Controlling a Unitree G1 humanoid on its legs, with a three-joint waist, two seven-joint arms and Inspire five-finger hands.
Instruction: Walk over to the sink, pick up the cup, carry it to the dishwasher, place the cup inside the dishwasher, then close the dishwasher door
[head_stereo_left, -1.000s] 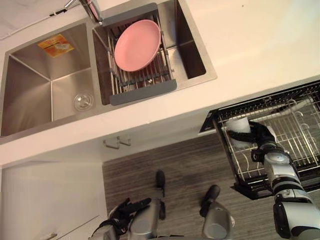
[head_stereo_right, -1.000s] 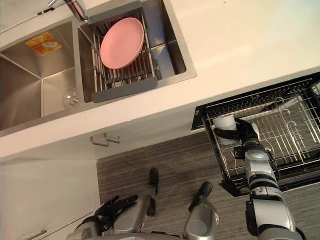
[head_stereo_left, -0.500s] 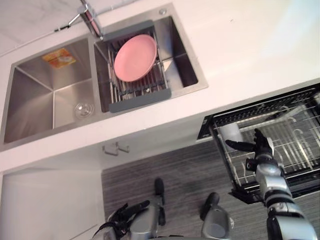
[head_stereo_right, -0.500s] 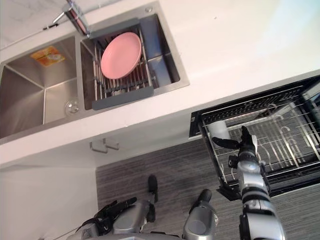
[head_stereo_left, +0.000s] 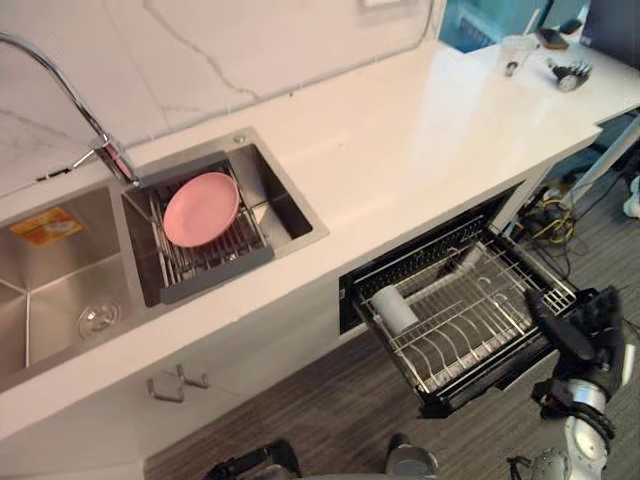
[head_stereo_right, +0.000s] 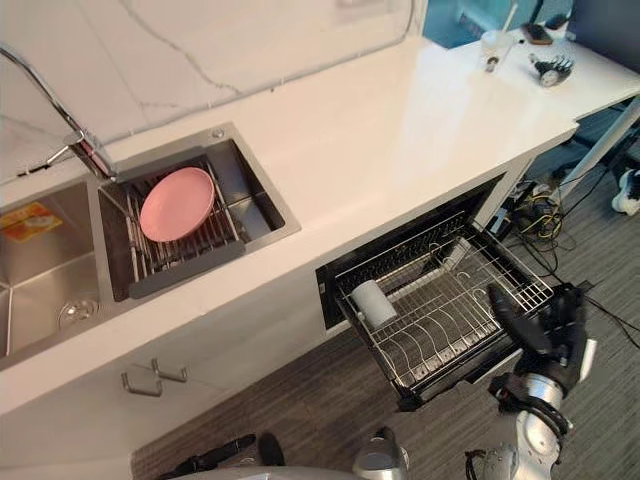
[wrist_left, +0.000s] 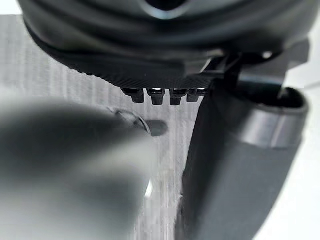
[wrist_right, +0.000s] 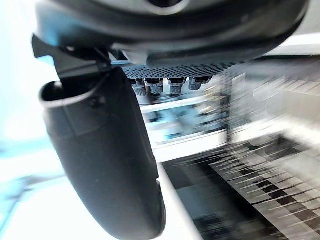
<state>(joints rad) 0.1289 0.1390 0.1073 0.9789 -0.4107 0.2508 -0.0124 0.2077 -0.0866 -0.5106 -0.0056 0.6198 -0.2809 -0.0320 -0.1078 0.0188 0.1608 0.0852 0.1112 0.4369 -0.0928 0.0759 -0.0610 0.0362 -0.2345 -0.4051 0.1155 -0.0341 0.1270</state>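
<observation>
R hand (head_stereo_left: 590, 325) hangs low at the right, just off the outer corner of the pulled-out wire rack (head_stereo_left: 470, 335). Fingers are straight and apart, thumb sticking out twd the rack, nothing in it. Can't tell if the thumb tip touches the wire. L hand (wrist_left: 165, 50) is down near the floor (head_stereo_left: 330, 420), fingers loose, also holding nothing.

Cup (head_stereo_left: 393, 308) lies on its side in the rack, at the rack's left end, near the dishwasher (head_stereo_left: 400, 265) opening. Dishwasher is open w/ the rack drawn out over the floor.

View differences: both eye views give the whole layout, i.e. counter (head_stereo_left: 420, 130), sink (head_stereo_left: 60, 290), dishwasher and R hand. The right eye view also catches dark L-hand fingers at its bottom edge. R wrist view shows its own thumb close up w/ blurred rack wires past it, but not the cup. L wrist view shows its thumb and striped floor beyond.

Counts:
- 1 cup
- 1 pink plate (head_stereo_left: 201, 208), propped on 1 grey drying rack (head_stereo_left: 215, 272) set in the sink's right basin
- 2 basins, the left one w/ a drain and a yellow sticker
- 1 faucet (head_stereo_left: 120, 162) behind, btwn the basins
- 2 cabinet handles (head_stereo_left: 178, 382) below the sink
</observation>
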